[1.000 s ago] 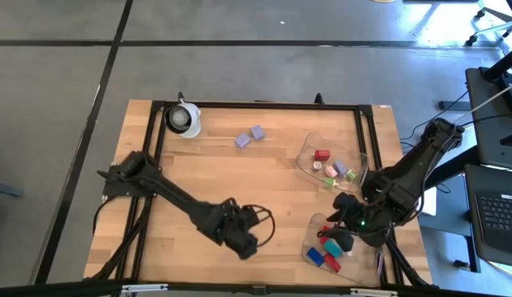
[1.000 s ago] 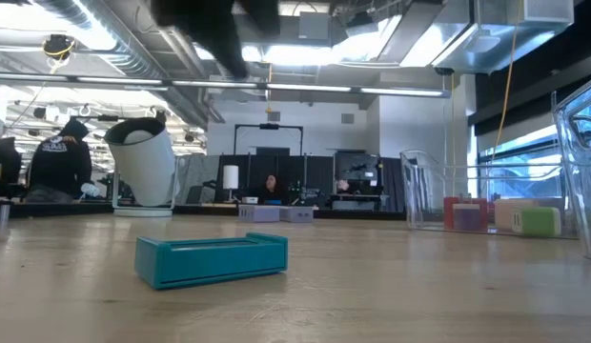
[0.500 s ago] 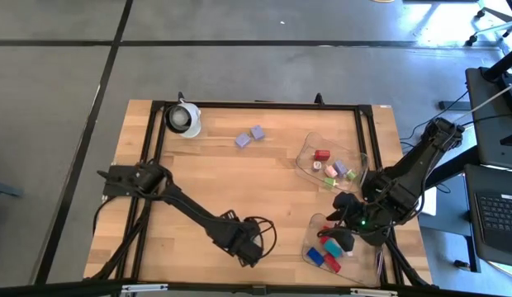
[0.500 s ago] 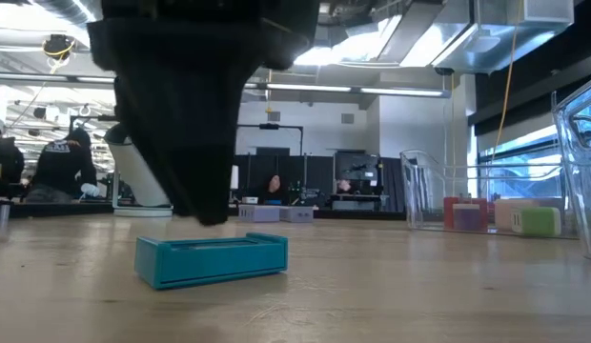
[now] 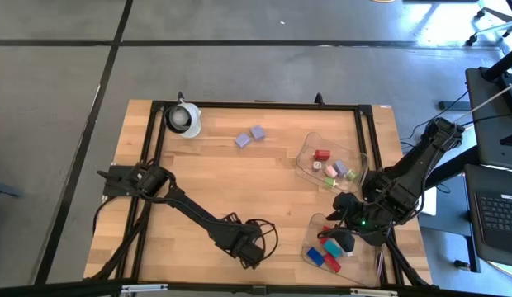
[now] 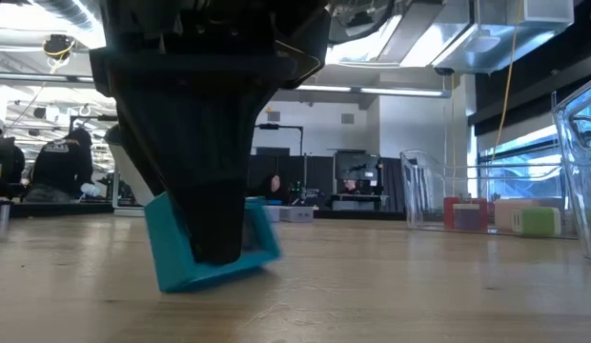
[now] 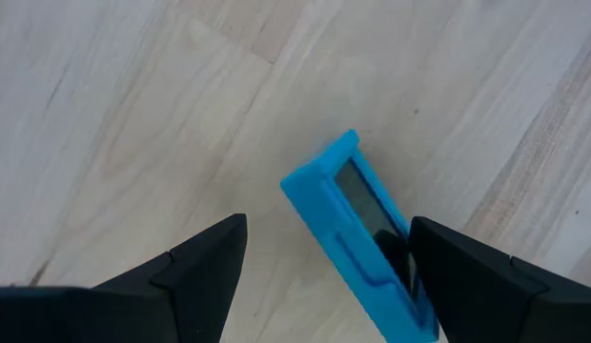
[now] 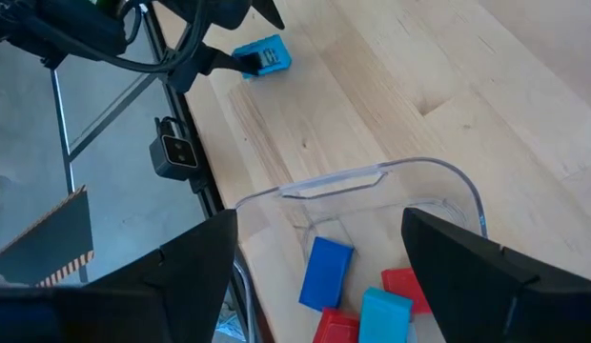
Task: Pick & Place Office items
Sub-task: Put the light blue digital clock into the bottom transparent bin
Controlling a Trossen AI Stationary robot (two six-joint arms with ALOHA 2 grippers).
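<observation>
A teal block (image 7: 357,238) sits near the table's front edge, tipped up on one long edge (image 6: 219,276). My left gripper (image 7: 329,257) is open and points steeply down over it, one finger on each side of the block (image 5: 248,252). My right gripper (image 8: 319,276) hangs open above the near clear tray (image 8: 372,176) at the right, with nothing between its fingers. That tray holds blue, red and teal pieces (image 5: 326,252). Two lavender blocks (image 5: 250,136) lie flat on the table farther back. My left gripper touches the teal block with the inner side of one finger (image 7: 467,276), against the block's long side near one end (image 7: 402,262). The other finger stands clear of it. The fingers come from above, across the block, which leans tilted with its lower long edge on the table.
A second clear tray (image 5: 305,153) at the far right holds several small pieces. A white round roll (image 5: 183,118) stands at the far left corner. A black frame (image 5: 157,165) runs around the table. Bare wood lies between the block and the trays.
My left gripper has come down over the teal block at the table's near edge. The block, which lay flat, has tipped up onto one long edge against a finger.
</observation>
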